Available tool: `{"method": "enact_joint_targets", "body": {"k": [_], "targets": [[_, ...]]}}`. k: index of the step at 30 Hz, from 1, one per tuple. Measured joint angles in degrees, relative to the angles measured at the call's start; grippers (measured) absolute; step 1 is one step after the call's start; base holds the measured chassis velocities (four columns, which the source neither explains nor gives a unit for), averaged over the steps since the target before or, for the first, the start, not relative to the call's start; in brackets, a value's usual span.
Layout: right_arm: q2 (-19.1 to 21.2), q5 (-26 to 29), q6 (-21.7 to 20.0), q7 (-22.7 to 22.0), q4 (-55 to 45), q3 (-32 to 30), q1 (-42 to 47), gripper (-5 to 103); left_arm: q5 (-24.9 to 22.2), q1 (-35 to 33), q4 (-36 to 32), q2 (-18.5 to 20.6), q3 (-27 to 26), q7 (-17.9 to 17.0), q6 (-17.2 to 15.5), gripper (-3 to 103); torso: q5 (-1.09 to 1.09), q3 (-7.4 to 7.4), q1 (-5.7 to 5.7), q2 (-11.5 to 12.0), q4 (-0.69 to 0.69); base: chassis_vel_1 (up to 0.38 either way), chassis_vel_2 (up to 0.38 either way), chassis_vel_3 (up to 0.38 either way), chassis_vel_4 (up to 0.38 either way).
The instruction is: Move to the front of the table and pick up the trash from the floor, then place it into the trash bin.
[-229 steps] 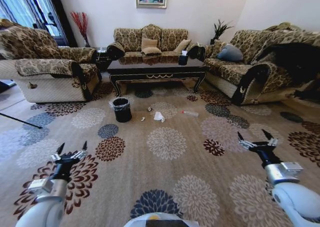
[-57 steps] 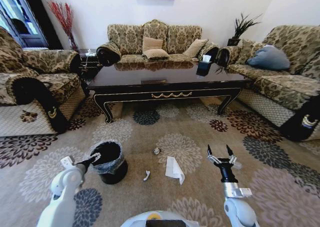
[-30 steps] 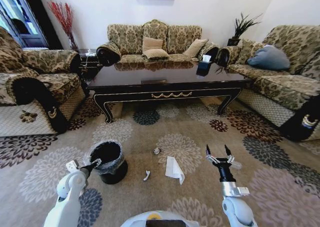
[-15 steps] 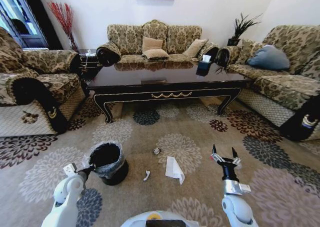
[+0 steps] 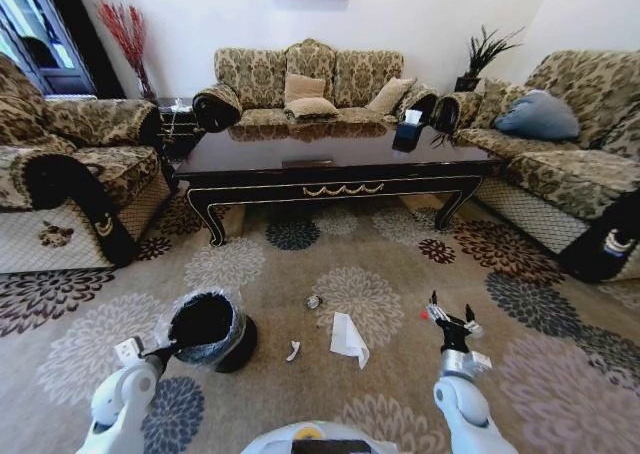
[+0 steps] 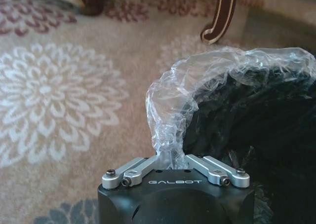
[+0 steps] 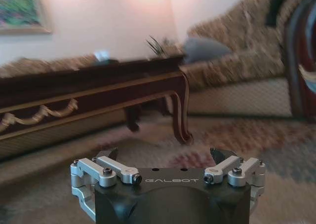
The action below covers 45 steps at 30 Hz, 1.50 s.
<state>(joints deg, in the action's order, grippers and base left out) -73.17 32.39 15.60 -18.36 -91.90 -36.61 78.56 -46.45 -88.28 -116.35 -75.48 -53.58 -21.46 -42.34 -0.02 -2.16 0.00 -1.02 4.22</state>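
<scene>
- Head view: the long low glossy near-black coffee table with gold scroll ornament [image 5: 330,159] stands ahead across the flowered carpet [image 5: 400,264]. The small round black trash bin with a crinkly clear liner [image 5: 206,327] sits tilted on the carpet at the robot's left.
- The left gripper [image 5: 168,351] meets the near edge of the bin's rim. The left wrist view shows what the head view does not: its fingers are together, pinching a twisted fold of the clear liner [image 6: 170,150], with the bin's dark mouth just beyond.
- The right gripper [image 5: 449,318] hangs in the air over the carpet at the robot's right, fingers spread apart with nothing between them. The right wrist view looks level at the table's curved leg [image 7: 180,113] and the patterned sofa [image 7: 237,81].
- Trash on the floor between bin and right gripper: a crumpled white tissue [image 5: 348,338], a tiny white scrap [image 5: 293,351] beside the bin, a small round dark-metallic bit [image 5: 313,301] nearer the table.
- Against half a second ago, the bin leans further toward the robot but its base has stayed about where it was; the left arm has drawn back. The right gripper has dropped lower in the picture.
- Open carpet lies between the trash and the table's front edge; sofas close both sides.
</scene>
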Motion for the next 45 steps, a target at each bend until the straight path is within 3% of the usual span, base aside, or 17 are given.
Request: {"method": "enact_joint_targets", "body": {"k": [3,5,6,9,15,22,31,45], "targets": [[0.94,4.83,-3.02,-4.65,2.73,1.40,-3.79,100,-1.31,-2.12,-4.81,-0.68,-2.34,-0.10,0.01,2,0.02,0.01,0.00,-0.01,0.03,0.000,0.000,0.000,0.000],[1.31,11.71,-6.46,-10.02,6.05,2.60,-8.76,100,-2.37,-4.11,-9.87,-1.67,-4.44,-0.21,0.02,2,0.02,0.01,0.00,0.00,0.02,0.000,0.000,0.000,0.000],[1.31,11.71,-6.46,-10.02,6.05,2.60,-8.76,100,-2.37,-4.11,-9.87,-1.67,-4.44,-0.21,0.02,2,0.02,0.01,0.00,0.00,0.02,0.000,0.000,0.000,0.000],[1.32,18.90,-8.57,-15.36,11.06,3.28,-14.71,100,-2.76,-6.64,-15.22,-2.97,-6.58,-0.39,0.04,2,0.04,0.01,0.00,0.00,0.01,0.000,0.000,0.000,0.000],[1.40,27.41,-8.87,-18.75,21.77,2.59,-23.32,100,-2.74,-10.54,-20.32,-5.29,-8.86,-0.56,0.09,2,0.03,0.01,0.00,0.00,0.01,0.000,0.000,0.000,0.000],[2.43,32.92,-9.53,-22.16,34.47,1.08,-31.21,100,-2.68,-13.21,-22.05,-6.57,-10.13,-1.18,0.10,2,0.02,0.01,0.00,0.00,0.02,0.000,0.000,0.000,0.000],[3.16,38.97,-12.01,-21.66,41.19,0.11,-37.74,100,-2.50,-13.79,-23.51,-6.84,-10.20,-1.55,0.17,2,0.02,0.01,0.00,-0.01,0.01,0.000,0.000,0.000,0.000],[4.20,39.44,-12.67,-15.83,48.64,-0.41,-39.53,100,-2.21,-13.50,-23.22,-7.04,-9.04,-1.67,0.21,2,0.01,0.01,0.00,-0.01,0.01,0.000,0.000,0.000,0.000]]}}
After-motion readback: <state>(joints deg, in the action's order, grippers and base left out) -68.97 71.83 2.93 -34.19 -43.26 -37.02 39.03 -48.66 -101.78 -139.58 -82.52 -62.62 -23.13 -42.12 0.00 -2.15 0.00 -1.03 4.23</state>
